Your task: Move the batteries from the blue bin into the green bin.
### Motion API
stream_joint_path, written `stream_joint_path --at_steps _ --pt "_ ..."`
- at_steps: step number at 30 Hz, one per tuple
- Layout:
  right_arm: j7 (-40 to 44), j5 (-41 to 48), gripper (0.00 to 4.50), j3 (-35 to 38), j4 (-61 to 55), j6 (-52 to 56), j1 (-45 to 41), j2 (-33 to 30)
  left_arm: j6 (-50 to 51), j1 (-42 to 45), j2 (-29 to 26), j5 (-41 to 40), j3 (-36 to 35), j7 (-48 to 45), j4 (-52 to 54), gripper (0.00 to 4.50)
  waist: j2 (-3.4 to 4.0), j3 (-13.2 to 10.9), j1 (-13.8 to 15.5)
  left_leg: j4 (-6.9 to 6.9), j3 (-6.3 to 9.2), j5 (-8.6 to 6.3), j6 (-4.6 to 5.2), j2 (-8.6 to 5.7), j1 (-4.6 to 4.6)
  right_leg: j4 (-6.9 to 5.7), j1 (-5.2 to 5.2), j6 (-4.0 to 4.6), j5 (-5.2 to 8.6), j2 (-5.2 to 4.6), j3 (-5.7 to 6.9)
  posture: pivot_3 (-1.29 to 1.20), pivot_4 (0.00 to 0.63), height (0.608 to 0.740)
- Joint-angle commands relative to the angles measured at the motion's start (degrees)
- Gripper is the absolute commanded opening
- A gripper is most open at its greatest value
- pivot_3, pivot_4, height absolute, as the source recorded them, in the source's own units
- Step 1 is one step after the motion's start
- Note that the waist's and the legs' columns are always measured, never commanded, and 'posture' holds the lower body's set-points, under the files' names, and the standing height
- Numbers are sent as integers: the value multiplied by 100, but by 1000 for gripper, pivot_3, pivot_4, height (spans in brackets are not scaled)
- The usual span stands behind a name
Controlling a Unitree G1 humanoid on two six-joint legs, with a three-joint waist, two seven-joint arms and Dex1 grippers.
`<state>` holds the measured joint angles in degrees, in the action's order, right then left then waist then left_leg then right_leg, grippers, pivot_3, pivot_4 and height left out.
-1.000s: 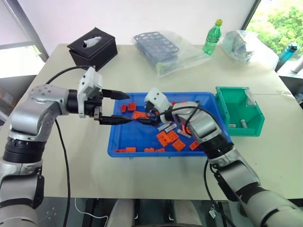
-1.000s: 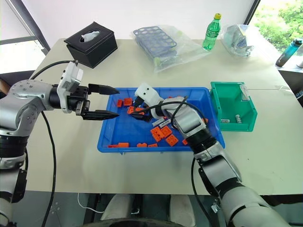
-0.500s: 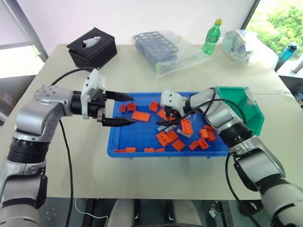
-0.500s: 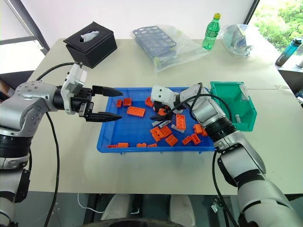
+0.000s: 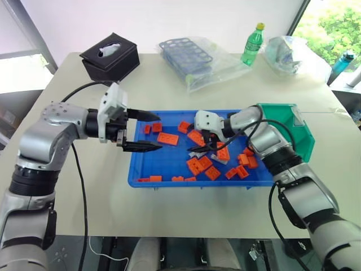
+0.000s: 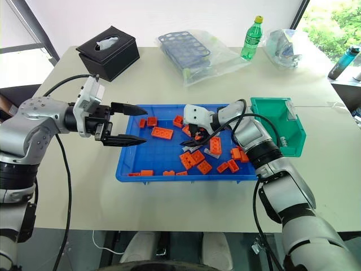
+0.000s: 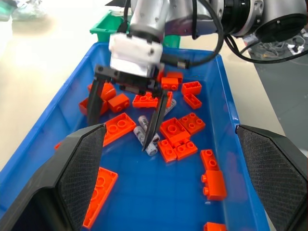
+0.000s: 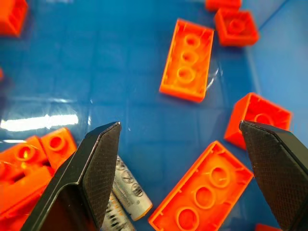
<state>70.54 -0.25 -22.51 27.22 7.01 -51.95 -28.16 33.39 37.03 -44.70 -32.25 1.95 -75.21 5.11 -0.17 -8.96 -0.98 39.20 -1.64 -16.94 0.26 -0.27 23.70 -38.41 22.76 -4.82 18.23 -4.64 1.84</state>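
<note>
Beige counter (image 5: 169, 84) carries the blue bin (image 5: 145, 174), the green bin (image 5: 279, 138) touching its right end. Left gripper (image 5: 151, 131) hovers over the bin's left end, fingers apart; right gripper (image 7: 124, 125), fingers spread wide, straddles the batteries (image 7: 144, 134) among orange bricks (image 8: 187, 60).
</note>
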Motion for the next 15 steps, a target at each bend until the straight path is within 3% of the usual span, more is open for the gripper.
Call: stream_joint_path --at_steps 1,15 --pt "498 39 4055 51 -257 -223 -26 -241 -191 -114 73 19 -132 116 54 4500 0 0 4 0 0 0 0 0 0 0 0 0 0 0 0 0 150 730" --pt "165 -618 4055 -158 588 -1114 80 -126 -332 -370 270 -56 -333 496 89 4500 0 0 16 1 0 0 0 1 -13 1 -15 0 0 -1 1 0 150 730"
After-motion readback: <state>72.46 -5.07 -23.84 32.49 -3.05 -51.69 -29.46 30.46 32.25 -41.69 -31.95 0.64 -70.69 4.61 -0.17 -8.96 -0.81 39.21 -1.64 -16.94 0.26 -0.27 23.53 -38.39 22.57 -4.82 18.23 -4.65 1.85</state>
